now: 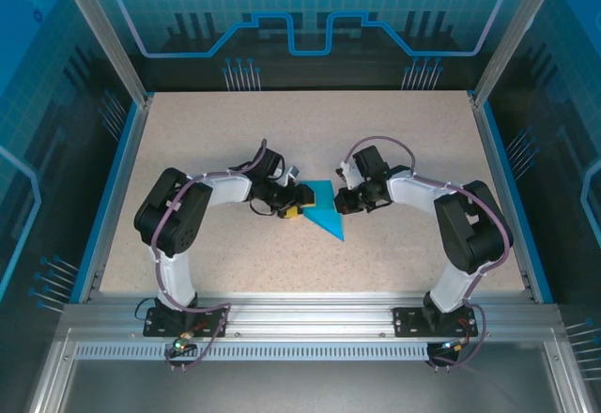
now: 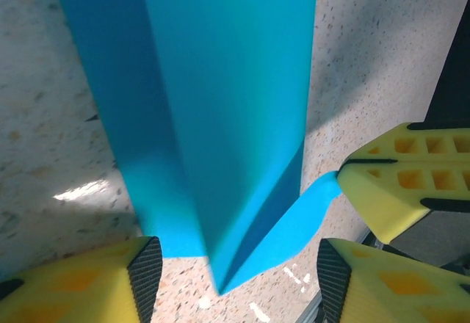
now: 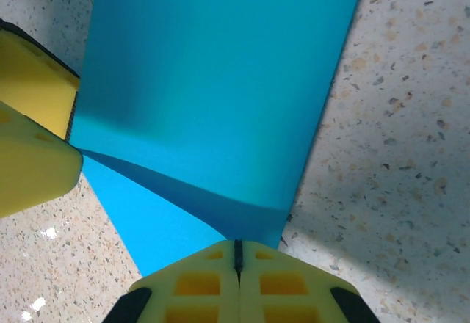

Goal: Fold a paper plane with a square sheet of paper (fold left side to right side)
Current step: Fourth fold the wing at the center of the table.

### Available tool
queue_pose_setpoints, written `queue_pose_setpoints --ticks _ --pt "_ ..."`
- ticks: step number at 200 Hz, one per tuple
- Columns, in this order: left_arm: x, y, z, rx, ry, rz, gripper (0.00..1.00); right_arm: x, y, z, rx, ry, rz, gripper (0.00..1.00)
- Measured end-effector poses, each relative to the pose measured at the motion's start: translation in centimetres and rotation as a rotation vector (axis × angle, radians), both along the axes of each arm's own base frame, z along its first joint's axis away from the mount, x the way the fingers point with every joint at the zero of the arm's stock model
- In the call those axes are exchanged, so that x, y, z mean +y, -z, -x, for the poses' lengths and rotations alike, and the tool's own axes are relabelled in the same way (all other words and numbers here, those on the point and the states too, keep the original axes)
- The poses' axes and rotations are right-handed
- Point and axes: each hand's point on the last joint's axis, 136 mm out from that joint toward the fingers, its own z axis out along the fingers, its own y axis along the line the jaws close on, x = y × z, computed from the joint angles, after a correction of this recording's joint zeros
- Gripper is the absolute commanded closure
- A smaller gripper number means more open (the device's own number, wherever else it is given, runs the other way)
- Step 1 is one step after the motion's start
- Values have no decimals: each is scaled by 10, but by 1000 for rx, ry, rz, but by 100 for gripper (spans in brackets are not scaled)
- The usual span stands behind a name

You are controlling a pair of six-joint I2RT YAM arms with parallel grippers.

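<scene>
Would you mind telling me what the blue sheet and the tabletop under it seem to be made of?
The blue sheet looks like thin matte paper: it holds a sharp crease. The tabletop looks like speckled laminate or stone, faintly glossy from its glints.

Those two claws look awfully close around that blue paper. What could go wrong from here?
The right gripper pinches only the edge of the paper; a pull might tear it or slip free.
The left gripper stands open astride a raised fold; closing there could crumple it.
Both grippers sit close together and might bump.
</scene>
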Motion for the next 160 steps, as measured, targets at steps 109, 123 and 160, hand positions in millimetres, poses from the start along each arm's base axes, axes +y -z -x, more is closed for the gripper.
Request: queue_pose_setpoints --ticks 109,123,160 --pt "-15 -6 -7 -15 23 18 66 -25 -58 0 -206 74 66 54" --pt "-15 -6 -8 -13 20 18 68 -20 -70 9 -257 57 67 54" --pt "-17 -12 -13 -7 4 26 71 9 -47 55 -256 -57 134 53"
